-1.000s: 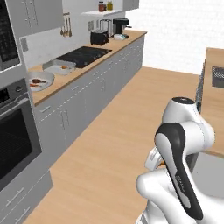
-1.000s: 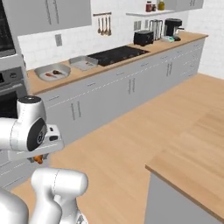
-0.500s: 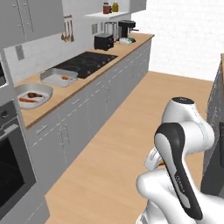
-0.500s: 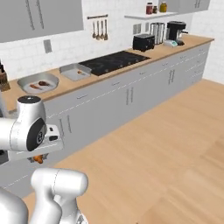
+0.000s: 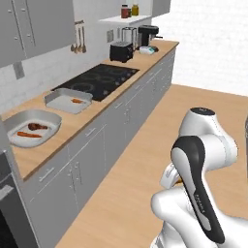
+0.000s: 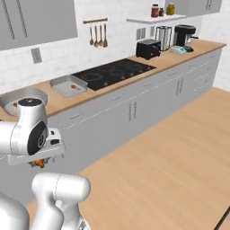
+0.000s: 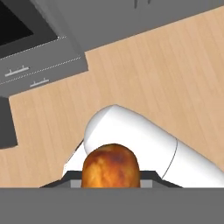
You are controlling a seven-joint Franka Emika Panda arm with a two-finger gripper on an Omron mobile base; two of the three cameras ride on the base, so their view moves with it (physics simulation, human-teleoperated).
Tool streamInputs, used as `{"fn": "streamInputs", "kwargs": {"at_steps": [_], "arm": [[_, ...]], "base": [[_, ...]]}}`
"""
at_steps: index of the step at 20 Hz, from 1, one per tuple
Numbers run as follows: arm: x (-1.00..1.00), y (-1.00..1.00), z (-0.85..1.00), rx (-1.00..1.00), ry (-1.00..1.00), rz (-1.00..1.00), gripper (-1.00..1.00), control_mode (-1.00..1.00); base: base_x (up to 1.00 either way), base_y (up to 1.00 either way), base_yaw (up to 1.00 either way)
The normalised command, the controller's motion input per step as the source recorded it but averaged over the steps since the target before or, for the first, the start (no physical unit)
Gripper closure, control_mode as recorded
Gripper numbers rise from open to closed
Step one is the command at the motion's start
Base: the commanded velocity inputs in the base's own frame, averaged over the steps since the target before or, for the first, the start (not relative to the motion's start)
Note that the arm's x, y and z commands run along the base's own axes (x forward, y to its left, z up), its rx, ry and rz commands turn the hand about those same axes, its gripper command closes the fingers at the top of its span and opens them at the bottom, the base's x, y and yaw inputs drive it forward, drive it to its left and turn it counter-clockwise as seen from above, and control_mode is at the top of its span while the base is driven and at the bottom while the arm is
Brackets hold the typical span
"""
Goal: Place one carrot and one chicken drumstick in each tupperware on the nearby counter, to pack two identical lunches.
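1. Carrying a chicken drumstick (image 7: 111, 165) in the tool (image 7: 111, 183); jaws closed most of the way onto it, browned end filling the gap between the fingertips, floor boards showing beneath.
2. Shifting of both base views against the pictures from a second ago: whole scene sliding, so reading that as the base driving and turning, not things moving. Worktop (image 5: 82, 121) now sitting nearer and more square-on.
3. Seeing both containers on the worktop left of the black stovetop (image 5: 99, 80): wide tupperware (image 5: 48, 127) at the far left, smaller tupperware (image 5: 58, 99) between it and the stovetop.
4. Showing in the wide tupperware: an orange carrot (image 5: 29, 134) and a brown second drumstick (image 5: 35, 127) beside it. Judging that lunch as packed.
5. Showing in the smaller tupperware: one small orange piece (image 5: 77, 101), probably a carrot; too small to confirm. No brown piece visible there.
6. Judging the held drumstick as the last item, destined for the smaller tupperware.
7. Holding the arm tucked in close to the base, well apart from the worktop; needing more approach before reaching over the rim.
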Motion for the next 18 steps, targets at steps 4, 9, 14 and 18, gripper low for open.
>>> {"fn": "streamInputs", "kwargs": {"at_steps": [4, 9, 14, 18], "arm": [[0.0, 0.0, 0.0, 0.0, 0.0, 0.0, 1.0, 1.0], [0.0, 0.0, 0.0, 0.0, 0.0, 0.0, 1.0, 1.0], [0.0, 0.0, 0.0, 0.0, 0.0, 0.0, 1.0, 1.0], [0.0, 0.0, 0.0, 0.0, 0.0, 0.0, 1.0, 1.0]], "base": [[1.0, -0.08, 0.11], [0.99, -0.35, 0.16], [1.0, -0.12, 0.45], [1.0, -0.1, 0.54]]}}
